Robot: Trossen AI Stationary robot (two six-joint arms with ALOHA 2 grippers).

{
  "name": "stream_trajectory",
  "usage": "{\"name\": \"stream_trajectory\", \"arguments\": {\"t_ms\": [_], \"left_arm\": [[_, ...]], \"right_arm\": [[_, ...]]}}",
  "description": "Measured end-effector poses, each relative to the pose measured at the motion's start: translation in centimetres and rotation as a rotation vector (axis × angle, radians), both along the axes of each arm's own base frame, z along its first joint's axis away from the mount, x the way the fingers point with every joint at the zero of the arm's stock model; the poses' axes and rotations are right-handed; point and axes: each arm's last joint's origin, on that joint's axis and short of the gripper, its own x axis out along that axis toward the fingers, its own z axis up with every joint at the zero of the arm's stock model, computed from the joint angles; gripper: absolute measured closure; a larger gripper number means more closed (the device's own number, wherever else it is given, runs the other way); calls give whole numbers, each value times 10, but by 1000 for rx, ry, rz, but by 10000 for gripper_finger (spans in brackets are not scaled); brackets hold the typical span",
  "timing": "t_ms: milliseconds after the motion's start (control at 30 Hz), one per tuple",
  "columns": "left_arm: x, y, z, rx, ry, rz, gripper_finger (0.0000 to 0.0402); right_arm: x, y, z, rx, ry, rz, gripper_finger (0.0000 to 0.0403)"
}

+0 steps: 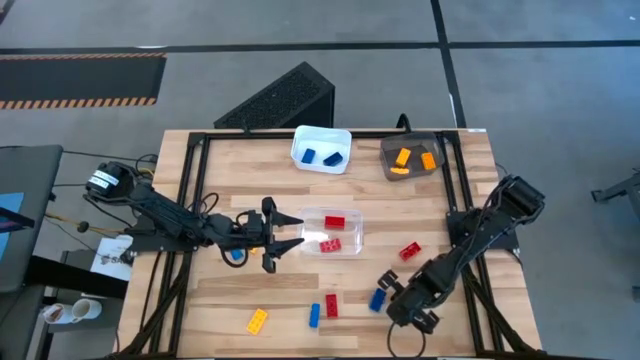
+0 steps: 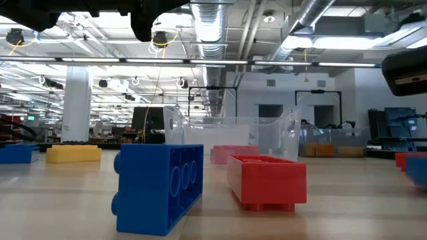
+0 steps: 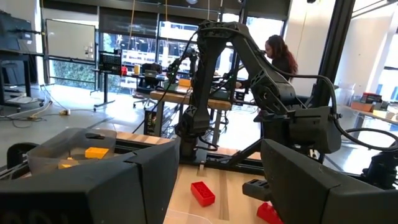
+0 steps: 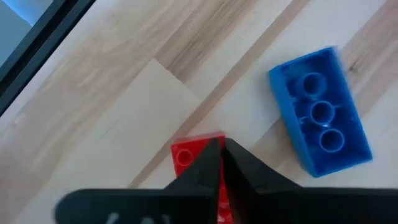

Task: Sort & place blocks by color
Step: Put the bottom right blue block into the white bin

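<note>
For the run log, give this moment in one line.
left gripper open beside clear bin | right gripper shut over red block

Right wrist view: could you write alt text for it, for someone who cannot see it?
The right end effector, its two dark fingers closed together, points down at a red block on a pale wooden table. A blue block lies on the wood beside it, not touching it.

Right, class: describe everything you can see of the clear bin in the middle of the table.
The clear bin is a small rectangular tub that looks like see-through plastic, with thin upright walls and an open top. It sits flat on the wooden table, near its centre. Two red blocks lie inside. The open left gripper reaches its left edge.
</note>
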Motion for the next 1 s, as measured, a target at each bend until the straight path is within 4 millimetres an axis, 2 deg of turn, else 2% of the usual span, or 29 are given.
{"name": "stream_trajectory", "arguments": {"t_ms": [133,267,633,833,1000], "left_arm": [[0,0,0,1,2,0,184],[0,0,0,1,5,0,184],[0,0,-1,3,12,0,184],[0,0,-1,3,12,-1,184],[0,0,-2,5,16,-1,184]], "right_arm": [[1,-1,0,1,3,-15,393],[-1,-4,2,-6,10,-35,387],[11,-25,24,43,-70,-208,244],[29,-33,15,44,-110,-215,175],[36,-36,9,75,-94,-211,153]]}}
